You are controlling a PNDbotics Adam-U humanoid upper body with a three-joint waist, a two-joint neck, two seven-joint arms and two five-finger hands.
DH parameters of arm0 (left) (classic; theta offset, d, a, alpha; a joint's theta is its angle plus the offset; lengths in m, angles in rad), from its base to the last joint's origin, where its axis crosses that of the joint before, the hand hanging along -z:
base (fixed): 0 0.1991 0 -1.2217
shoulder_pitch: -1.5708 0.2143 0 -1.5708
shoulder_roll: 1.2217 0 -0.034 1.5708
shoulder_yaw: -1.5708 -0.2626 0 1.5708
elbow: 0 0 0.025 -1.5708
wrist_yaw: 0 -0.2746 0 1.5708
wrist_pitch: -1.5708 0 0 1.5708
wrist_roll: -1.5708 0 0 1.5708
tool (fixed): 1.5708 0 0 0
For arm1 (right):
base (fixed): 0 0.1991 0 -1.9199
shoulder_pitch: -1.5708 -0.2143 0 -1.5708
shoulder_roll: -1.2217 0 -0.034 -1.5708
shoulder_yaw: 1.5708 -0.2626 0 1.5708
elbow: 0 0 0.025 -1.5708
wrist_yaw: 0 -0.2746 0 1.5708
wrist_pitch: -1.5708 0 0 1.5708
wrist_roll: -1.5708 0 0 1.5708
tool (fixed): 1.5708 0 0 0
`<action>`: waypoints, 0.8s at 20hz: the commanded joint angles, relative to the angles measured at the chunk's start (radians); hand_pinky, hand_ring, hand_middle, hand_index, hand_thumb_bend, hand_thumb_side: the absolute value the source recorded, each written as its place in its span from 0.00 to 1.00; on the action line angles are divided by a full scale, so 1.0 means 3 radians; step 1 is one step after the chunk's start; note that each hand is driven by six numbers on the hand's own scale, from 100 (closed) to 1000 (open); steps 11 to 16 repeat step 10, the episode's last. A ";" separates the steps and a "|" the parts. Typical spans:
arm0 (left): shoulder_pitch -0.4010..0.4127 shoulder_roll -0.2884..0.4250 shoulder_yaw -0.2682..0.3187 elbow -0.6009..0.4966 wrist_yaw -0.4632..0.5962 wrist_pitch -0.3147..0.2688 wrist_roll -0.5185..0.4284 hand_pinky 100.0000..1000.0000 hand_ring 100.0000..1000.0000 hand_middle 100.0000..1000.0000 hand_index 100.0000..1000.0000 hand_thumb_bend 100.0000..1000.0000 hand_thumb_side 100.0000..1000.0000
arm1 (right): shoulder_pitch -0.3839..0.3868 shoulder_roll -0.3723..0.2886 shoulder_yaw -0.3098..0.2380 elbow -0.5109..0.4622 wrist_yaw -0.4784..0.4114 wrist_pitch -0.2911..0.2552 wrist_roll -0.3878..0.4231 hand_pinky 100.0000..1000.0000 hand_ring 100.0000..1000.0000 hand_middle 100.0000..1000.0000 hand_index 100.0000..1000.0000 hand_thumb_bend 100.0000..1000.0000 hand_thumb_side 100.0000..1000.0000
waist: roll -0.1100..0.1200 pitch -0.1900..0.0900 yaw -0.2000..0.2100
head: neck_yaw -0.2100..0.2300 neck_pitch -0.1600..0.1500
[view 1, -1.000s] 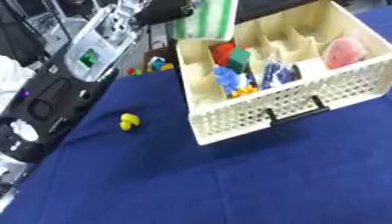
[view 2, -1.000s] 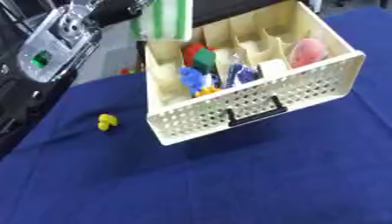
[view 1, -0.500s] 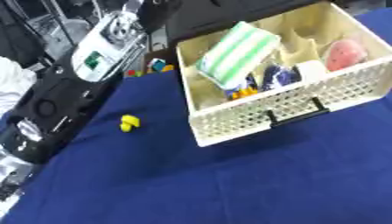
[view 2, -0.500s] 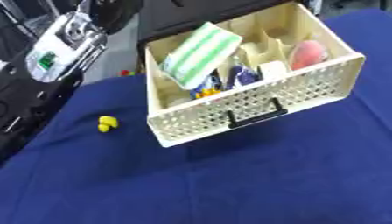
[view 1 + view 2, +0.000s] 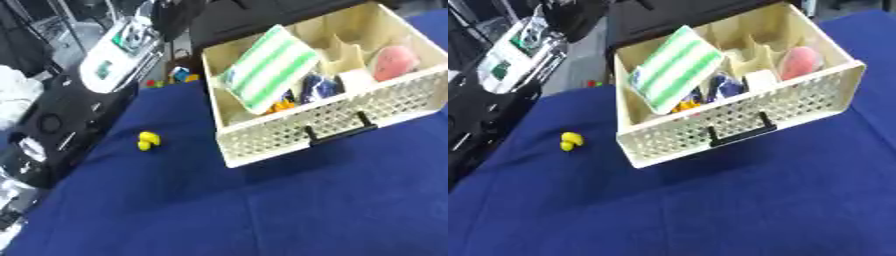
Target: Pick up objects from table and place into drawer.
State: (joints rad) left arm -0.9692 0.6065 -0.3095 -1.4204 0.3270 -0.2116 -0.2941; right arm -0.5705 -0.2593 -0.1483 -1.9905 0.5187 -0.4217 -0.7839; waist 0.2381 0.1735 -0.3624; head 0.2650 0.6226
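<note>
**A:** Where do the task's things lie?

**B:** A cream perforated plastic drawer (image 5: pixel 754 112) with a black handle stands pulled out over the dark blue cloth-covered tabletop (image 5: pixel 710 210). In its left compartment a green-and-white striped flat packet (image 5: pixel 674 70) lies tilted, resting on top of some blue and orange pieces (image 5: pixel 710 92) that I cannot make out. A pink rounded object (image 5: pixel 800 60) sits in the right compartment, and a small pale block (image 5: pixel 758 80) sits near the front wall between them.

**A:** Anything still outside?

**B:** A small yellow object (image 5: pixel 147 140) lies on the cloth, left of the drawer and well apart from it.

**A:** And the robot hand?

**B:** The left robot hand shows at the top edge of both views, clear of the packet, but I cannot tell its state, open or closed. Its white and black arm (image 5: pixel 122 55) shows beyond the tabletop's left edge.
</note>
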 commanded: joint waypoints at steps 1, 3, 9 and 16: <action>-0.0041 0.0103 0.0154 -0.0044 0.0079 -0.0058 0.0068 0.64 0.81 0.79 1.00 1.00 0.97 | -0.0014 -0.0051 -0.0018 -0.0032 0.0022 -0.0037 -0.0050 0.55 0.62 0.54 0.74 0.00 1.00 | -0.0040 -0.0057 0.0025 | 0.0011 -0.0007; -0.0011 0.0169 0.0282 -0.0105 0.0157 -0.0119 0.0147 0.64 0.81 0.79 1.00 1.00 0.98 | 0.0004 -0.0071 -0.0026 -0.0032 0.0029 -0.0033 -0.0057 0.55 0.62 0.55 0.74 0.00 1.00 | -0.0040 -0.0074 0.0051 | 0.0015 0.0013; 0.0223 0.0445 0.0681 -0.0439 0.0376 -0.0331 0.0392 0.66 0.82 0.79 0.99 1.00 1.00 | 0.0059 -0.0145 -0.0079 -0.0032 0.0080 -0.0018 -0.0126 0.55 0.62 0.55 0.74 0.00 1.00 | -0.0040 -0.0113 0.0185 | 0.0055 0.0115; 0.0277 0.0497 0.0751 -0.0507 0.0417 -0.0372 0.0435 0.66 0.82 0.79 0.99 0.99 1.00 | 0.0068 -0.0157 -0.0087 -0.0032 0.0090 -0.0015 -0.0141 0.55 0.62 0.55 0.74 0.00 1.00 | -0.0040 -0.0114 0.0212 | 0.0054 0.0128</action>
